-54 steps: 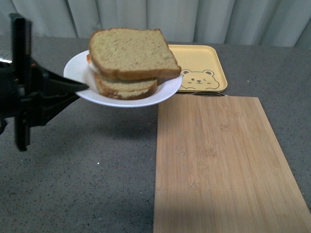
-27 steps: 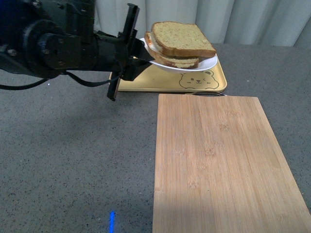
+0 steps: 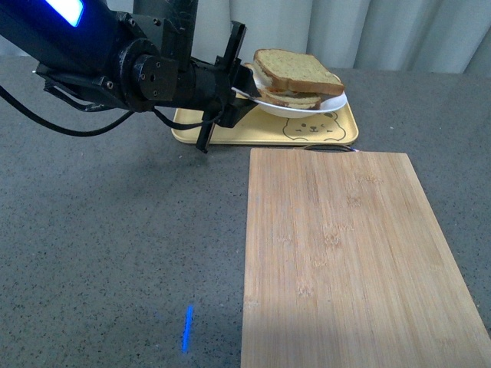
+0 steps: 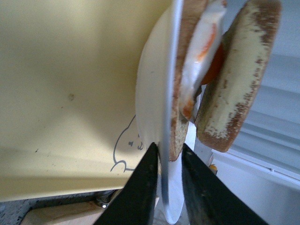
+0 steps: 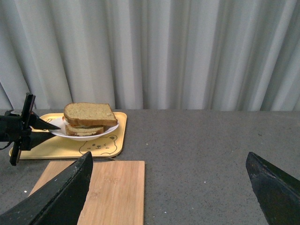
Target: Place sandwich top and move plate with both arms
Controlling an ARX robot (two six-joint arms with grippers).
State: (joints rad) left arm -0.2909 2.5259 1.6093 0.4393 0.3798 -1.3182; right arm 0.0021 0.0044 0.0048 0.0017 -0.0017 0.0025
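Between the left pincer's (image 4: 166, 159) closed fingers sits the plate (image 3: 331, 103) rim; the plate should descend level onto the yellow tray (image 3: 337, 130) below, keeping the sandwich top (image 3: 295, 67) seated.

The left arm (image 3: 92, 54) is big and black, and it reaches in from the near left side toward the far middle of the table. A blue light glows on top of it, and black cables hang under it. Its wrist is turned so the left gripper (image 3: 244, 86) lies on its side. The two fingers (image 4: 140, 192) are pinched tight on the rim of the plate (image 3: 334, 104) and hold it up in the air. The right gripper (image 5: 168, 187) hangs high and well apart, with its two dark fingers spread wide and nothing between them.
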